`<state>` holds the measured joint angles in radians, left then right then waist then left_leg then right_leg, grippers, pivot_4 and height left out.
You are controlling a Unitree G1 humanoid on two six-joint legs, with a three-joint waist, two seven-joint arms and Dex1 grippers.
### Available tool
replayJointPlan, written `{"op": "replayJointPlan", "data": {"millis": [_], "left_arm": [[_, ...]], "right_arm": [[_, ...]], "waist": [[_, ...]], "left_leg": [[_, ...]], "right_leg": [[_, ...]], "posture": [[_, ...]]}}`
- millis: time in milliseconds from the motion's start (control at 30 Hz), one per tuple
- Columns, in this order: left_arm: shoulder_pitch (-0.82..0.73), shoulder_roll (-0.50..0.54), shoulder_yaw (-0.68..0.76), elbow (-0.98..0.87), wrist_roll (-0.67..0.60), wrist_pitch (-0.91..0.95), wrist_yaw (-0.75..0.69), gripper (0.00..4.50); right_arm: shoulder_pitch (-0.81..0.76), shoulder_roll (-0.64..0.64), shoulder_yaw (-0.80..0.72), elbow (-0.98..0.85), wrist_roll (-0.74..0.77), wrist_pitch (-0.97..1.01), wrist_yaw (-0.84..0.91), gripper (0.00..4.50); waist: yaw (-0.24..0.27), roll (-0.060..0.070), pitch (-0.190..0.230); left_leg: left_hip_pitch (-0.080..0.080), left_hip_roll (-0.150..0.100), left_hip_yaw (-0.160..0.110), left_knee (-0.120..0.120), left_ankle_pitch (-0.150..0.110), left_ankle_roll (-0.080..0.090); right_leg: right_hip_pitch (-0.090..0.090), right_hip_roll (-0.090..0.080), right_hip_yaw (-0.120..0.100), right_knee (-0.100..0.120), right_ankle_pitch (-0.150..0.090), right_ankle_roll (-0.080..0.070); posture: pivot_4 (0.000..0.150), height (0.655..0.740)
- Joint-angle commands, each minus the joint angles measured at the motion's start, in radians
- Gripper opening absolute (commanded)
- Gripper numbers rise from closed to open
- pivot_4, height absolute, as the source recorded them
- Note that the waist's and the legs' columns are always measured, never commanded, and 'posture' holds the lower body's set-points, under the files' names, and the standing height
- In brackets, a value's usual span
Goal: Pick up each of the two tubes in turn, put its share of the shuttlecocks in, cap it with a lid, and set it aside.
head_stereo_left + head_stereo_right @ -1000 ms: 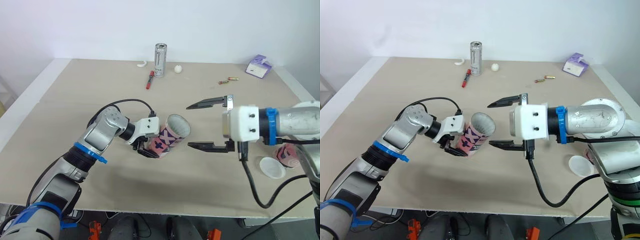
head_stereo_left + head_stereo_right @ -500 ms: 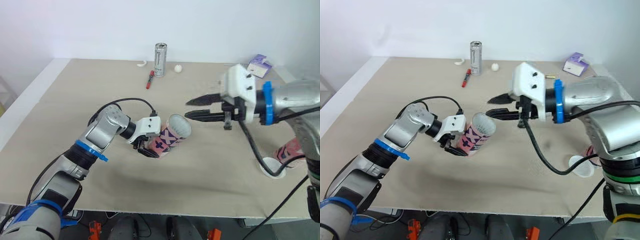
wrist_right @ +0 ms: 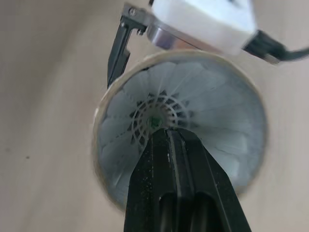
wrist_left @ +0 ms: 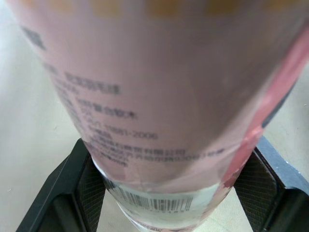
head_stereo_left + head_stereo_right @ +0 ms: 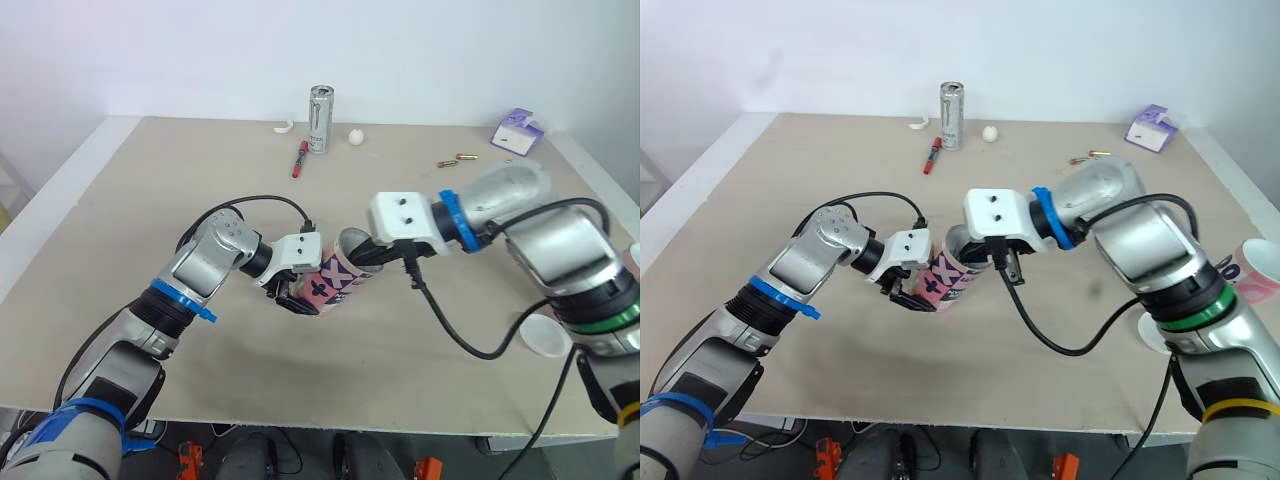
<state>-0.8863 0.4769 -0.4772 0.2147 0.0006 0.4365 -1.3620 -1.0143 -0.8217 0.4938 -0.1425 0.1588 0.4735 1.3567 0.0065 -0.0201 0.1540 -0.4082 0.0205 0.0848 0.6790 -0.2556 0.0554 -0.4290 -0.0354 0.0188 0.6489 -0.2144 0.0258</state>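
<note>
Right fingers (image 3: 157, 164) now closed, pushed into tube (image 5: 326, 284) mouth, left fingers (image 4: 88, 184) clamping tube

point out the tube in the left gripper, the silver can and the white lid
tube (image 5: 332, 280), left eye view, on its pink printed side.
can (image 5: 320, 118), left eye view, on the middle of its silver body.
lid (image 5: 545, 340), left eye view, on the centre of the white disc.

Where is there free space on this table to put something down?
The table's left side, left of the marker, is bare, as is the strip between the can and the pink tube. It's crowded around that tube and by the lid.
</note>
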Motion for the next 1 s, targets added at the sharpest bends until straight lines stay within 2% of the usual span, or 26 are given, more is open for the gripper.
{"op": "replayJointPlan", "data": {"millis": [33, 200, 467, 600, 700, 833, 1000], "left_arm": [[-0.003, -0.013, -0.016, -0.003, 0.014, 0.003, 0.011, 3.35], [0.000, -0.018, -0.015, -0.003, 0.016, 0.003, 0.015, 3.35], [0.013, -0.016, -0.011, -0.017, 0.018, 0.013, 0.023, 3.35], [0.026, -0.014, -0.006, -0.017, 0.021, 0.006, 0.029, 3.35], [0.034, -0.012, -0.003, -0.006, 0.026, -0.018, 0.037, 3.35], [0.045, -0.013, 0.006, 0.040, 0.041, -0.072, 0.058, 3.35], [0.055, -0.032, 0.028, 0.106, 0.046, -0.162, 0.086, 3.35]], "right_arm": [[-0.072, 0.053, 0.065, 0.059, -0.082, -0.039, 0.050, 0.07], [-0.120, 0.123, 0.170, 0.163, -0.193, -0.067, 0.110, 0.07], [-0.128, 0.181, 0.197, 0.245, -0.262, -0.104, 0.179, 0.07], [-0.143, 0.191, 0.113, 0.227, -0.207, -0.040, 0.207, 0.07], [-0.154, 0.171, 0.027, 0.193, -0.128, 0.052, 0.236, 0.07], [-0.142, 0.064, -0.101, 0.091, 0.017, 0.172, 0.257, 0.07], [-0.080, -0.041, -0.208, -0.015, 0.124, 0.282, 0.227, 0.07]], "waist": [[0.001, 0.000, 0.000], [0.002, 0.000, 0.000], [-0.001, 0.000, -0.001], [-0.001, 0.000, -0.001], [0.000, 0.000, -0.001], [0.005, 0.000, -0.001], [0.004, 0.000, -0.001]], "left_leg": [[0.000, 0.000, 0.000, 0.000, 0.000, 0.000], [-0.001, 0.000, 0.000, 0.002, 0.000, 0.000], [0.004, 0.002, 0.001, 0.004, 0.000, 0.000], [0.004, 0.005, 0.001, 0.007, 0.001, 0.000], [0.003, 0.006, 0.001, 0.008, 0.002, -0.001], [-0.001, 0.004, 0.001, 0.008, 0.002, -0.001], [-0.002, 0.000, 0.002, 0.008, 0.001, -0.001]], "right_leg": [[0.000, 0.000, 0.000, 0.000, 0.000, 0.000], [0.001, -0.001, 0.000, 0.000, 0.000, 0.000], [0.004, 0.000, -0.002, 0.001, -0.001, -0.003], [0.004, 0.002, -0.003, 0.002, 0.000, -0.004], [0.003, 0.002, -0.004, 0.002, 0.004, -0.010], [0.000, -0.002, -0.006, 0.002, 0.004, -0.010], [0.001, -0.010, -0.006, -0.001, 0.004, -0.008]], "posture": [[0.150, 0.7400], [0.150, 0.7400], [0.150, 0.7400], [0.150, 0.7400], [0.150, 0.7400], [0.150, 0.7400], [0.150, 0.7400]]}}
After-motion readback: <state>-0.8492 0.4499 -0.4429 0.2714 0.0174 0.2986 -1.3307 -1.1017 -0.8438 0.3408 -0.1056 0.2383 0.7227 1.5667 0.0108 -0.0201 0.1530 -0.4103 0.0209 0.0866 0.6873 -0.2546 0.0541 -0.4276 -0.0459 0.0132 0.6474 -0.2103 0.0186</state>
